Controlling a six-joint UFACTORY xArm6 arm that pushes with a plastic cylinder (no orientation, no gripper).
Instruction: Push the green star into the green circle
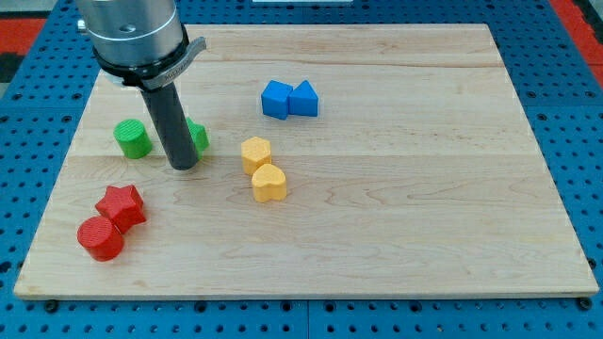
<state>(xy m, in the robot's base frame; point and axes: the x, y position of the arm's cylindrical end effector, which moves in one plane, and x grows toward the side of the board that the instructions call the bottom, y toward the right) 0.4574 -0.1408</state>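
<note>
Pale wood forms the board (396, 188), which rests on a blue pegboard surface (28, 113). Eight blocks lie on it, two of each of four colours. All places below are given relative to my tip (184, 167), going from the view's left to the view's right.

Red, count two: a red cylinder (100, 237) and a red star (122, 205) touch each other, below my tip and toward the view's left. The cylinder lies lower and further left than the star.

Green, count two: the green circle (133, 138) stands to the view's left of my tip, slightly higher, apart from it. The green star (198, 137) sits just to the view's right of the rod (170, 122), slightly above my tip, and is partly hidden behind the rod, so its shape cannot be confirmed. The rod stands between the two green blocks. Contact between rod and star cannot be determined.

Yellow, count two: a yellow hexagon (255, 153) and a yellow heart (268, 183) touch each other, to the view's right of my tip.

Blue, count two: a blue cube (276, 99) and a blue triangle (303, 99) touch each other, above and to the view's right of my tip.

The arm carries no fingers: the rod grasps nothing.
</note>
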